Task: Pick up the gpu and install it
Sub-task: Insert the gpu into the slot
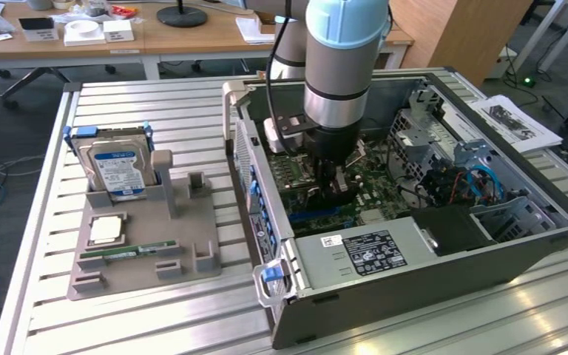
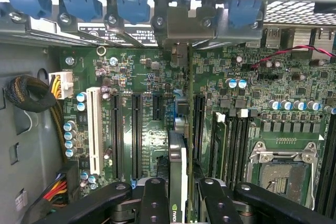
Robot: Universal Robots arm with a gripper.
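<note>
The exterior view sits high and off to one side. It looks steeply down from a middle distance on a slatted table (image 1: 116, 325). The whole open computer case (image 1: 461, 266) fills the centre and the exterior view's right, a grey parts holder (image 1: 136, 266) lies at lower left, and desks (image 1: 166, 37) cross the upper edge. The arm (image 1: 343, 44) drops in from the upper centre.

The wrist view rides just behind the gripper (image 2: 181, 184) inside the case. It looks along the fingers (image 2: 155, 198), close and square-on to the motherboard (image 2: 142, 77).

Both views share the motherboard (image 1: 383, 192) and the gripper (image 1: 333, 196), which clasps the gpu (image 2: 177, 156), seen edge-on from the wrist.
</note>
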